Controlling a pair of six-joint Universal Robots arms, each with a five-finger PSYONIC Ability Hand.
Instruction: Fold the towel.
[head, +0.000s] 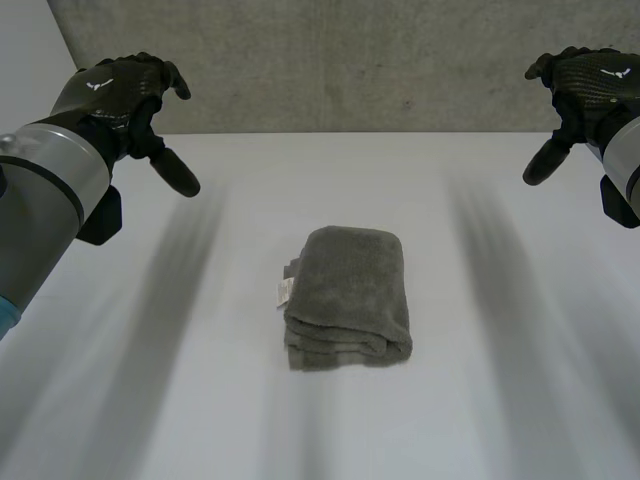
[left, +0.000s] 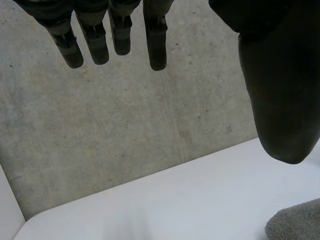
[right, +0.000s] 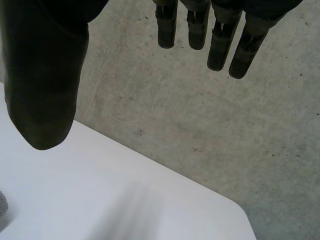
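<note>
A grey towel (head: 348, 298) lies folded into a compact rectangle at the middle of the white table (head: 480, 400), a small white label sticking out at its left edge. My left hand (head: 122, 100) hovers high over the table's far left, well away from the towel, fingers relaxed and holding nothing. My right hand (head: 586, 92) hangs the same way over the far right. In the left wrist view my fingers (left: 155, 35) point at the grey wall, with a corner of the towel (left: 296, 224) beyond the thumb. The right wrist view has straight fingers (right: 220, 40) and a thumb (right: 42, 90), with a sliver of towel (right: 2, 205) beside it.
Past the table's far edge (head: 350, 134) lies a grey concrete wall (head: 340, 60). Bare white tabletop surrounds the towel on every side.
</note>
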